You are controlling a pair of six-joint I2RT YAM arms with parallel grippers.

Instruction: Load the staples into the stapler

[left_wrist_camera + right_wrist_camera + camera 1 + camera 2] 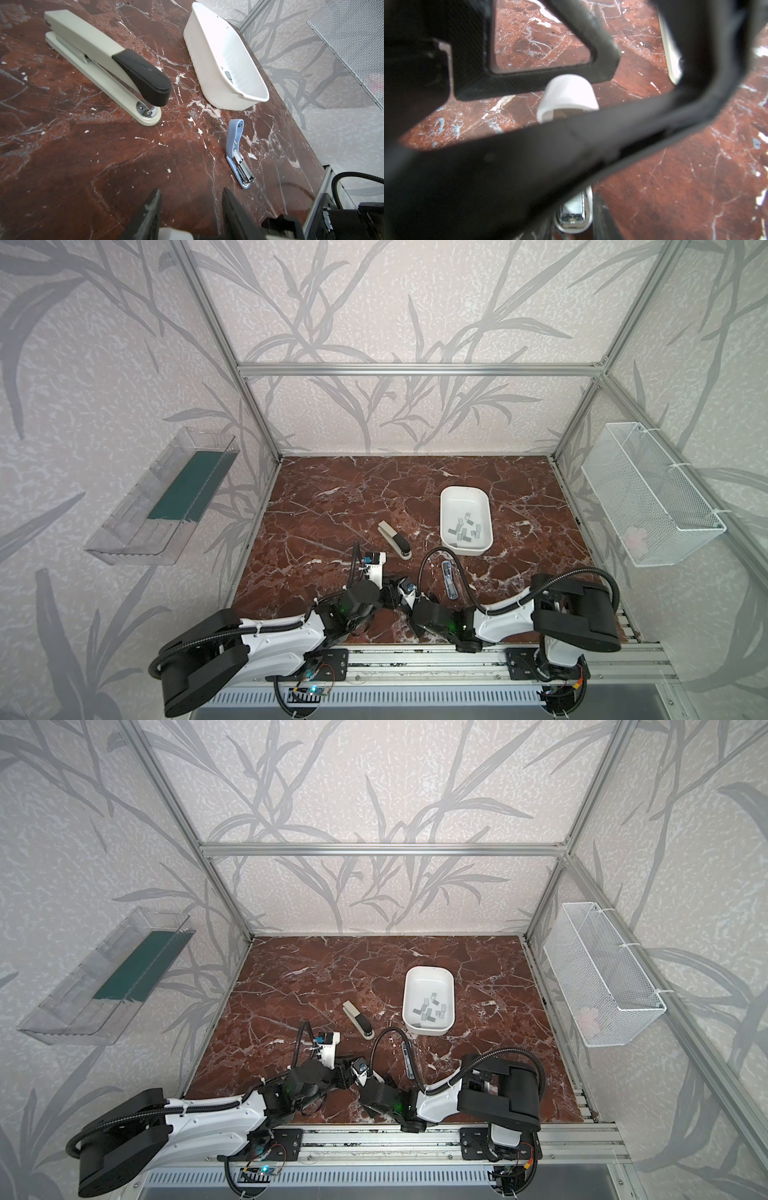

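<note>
Loosely, staples (466,526) lie in white tub (459,499); right pincer (573,220) pinches white stapler (574,202), left pincer (191,193) unclear.

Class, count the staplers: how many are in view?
3: grey-and-black stapler left of the white tub; blue stapler, open, in front of it; white stapler at front middle, mostly hidden.

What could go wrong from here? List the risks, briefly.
1. The left gripper and right gripper crowd the white stapler; a hard squeeze from the left could twist it loose.
2. The right arm's cable loops beside the open blue stapler and might drag it.
3. The staples lie loose in the tub, easy to spill.
</note>
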